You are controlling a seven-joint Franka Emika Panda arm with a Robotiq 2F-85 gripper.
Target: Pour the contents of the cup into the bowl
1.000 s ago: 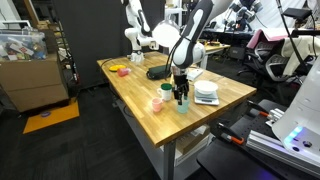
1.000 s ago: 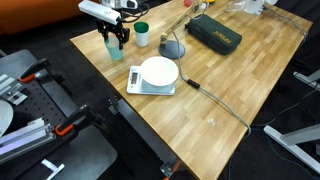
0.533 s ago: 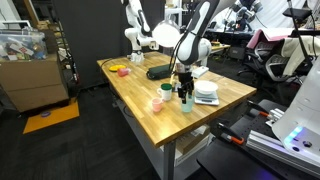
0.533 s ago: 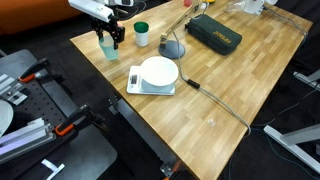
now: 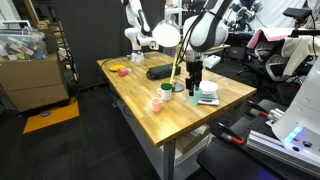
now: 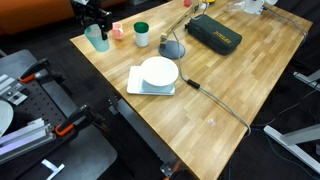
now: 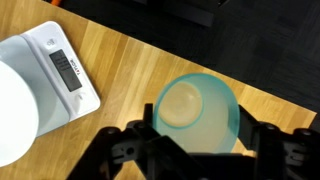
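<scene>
The cup is a tall, pale blue-green tumbler near the table's corner; it also shows in an exterior view. My gripper comes down from above and is shut on its sides, holding it upright a little above the table. In the wrist view the cup fills the space between my fingers, and I look down into it. The white bowl sits on a white scale, apart from the cup; it also shows in an exterior view and at the wrist view's left edge.
A short pink cup and a short white cup with a green top stand close behind the held cup. A desk lamp base and a black case lie farther along the table. The table edge is close beside the cup.
My gripper has risen from table height with the cup in it. In one exterior view it has also shifted towards the bowl.
</scene>
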